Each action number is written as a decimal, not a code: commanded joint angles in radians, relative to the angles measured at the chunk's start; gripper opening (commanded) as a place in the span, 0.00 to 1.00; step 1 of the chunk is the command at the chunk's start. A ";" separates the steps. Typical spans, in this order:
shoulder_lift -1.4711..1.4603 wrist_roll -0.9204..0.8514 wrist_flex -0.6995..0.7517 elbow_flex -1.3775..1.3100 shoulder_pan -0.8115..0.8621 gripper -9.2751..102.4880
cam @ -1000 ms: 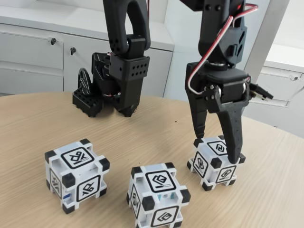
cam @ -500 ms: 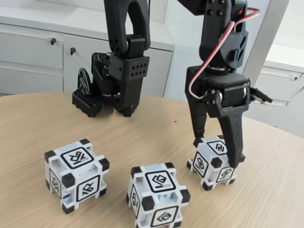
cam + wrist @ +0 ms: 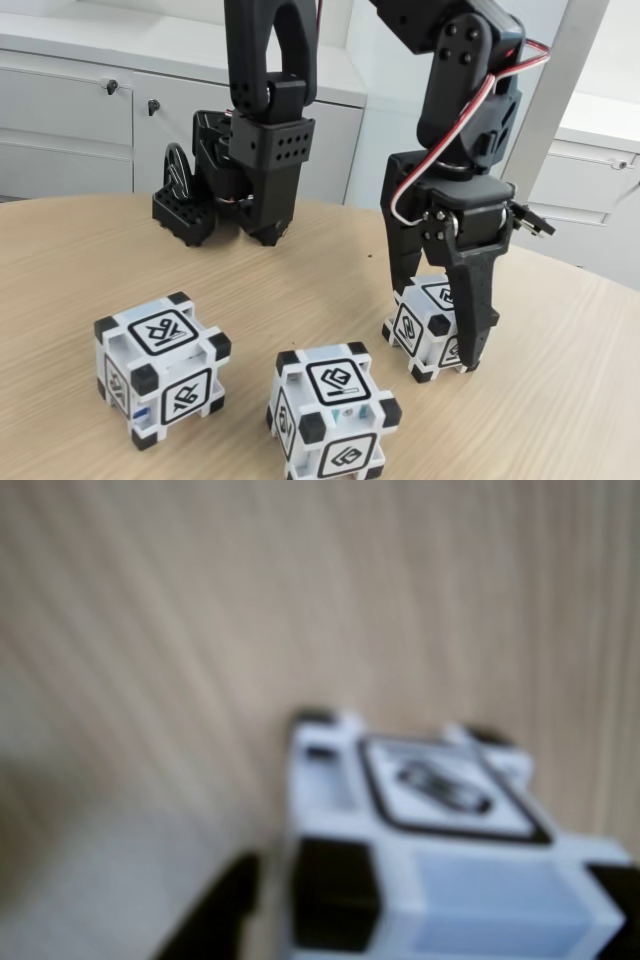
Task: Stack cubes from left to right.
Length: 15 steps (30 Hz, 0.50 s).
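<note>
Place: office or lab room | Furniture: round light wood-grain laminate table [image 3: 90,250] standing before a row of low white cabinets with small dark keyed locks [image 3: 70,110] | Fittings: pale grey upright post [image 3: 545,110] at right, white countertop [image 3: 110,45] along the cabinets | Light: bright, even.

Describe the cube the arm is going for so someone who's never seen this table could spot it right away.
On the round wooden table three white cubes with black corners sit in a loose row. In the fixed view, take the right cube, farthest back. It alone sits between the fingers of the black claw, which straddles it from above; the left cube and middle cube stand free.
</note>
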 commanded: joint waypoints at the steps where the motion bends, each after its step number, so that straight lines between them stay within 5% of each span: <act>1: -0.002 -0.002 -0.008 -0.028 0.002 0.34; 15: 0.018 0.063 -0.006 -0.028 0.000 0.23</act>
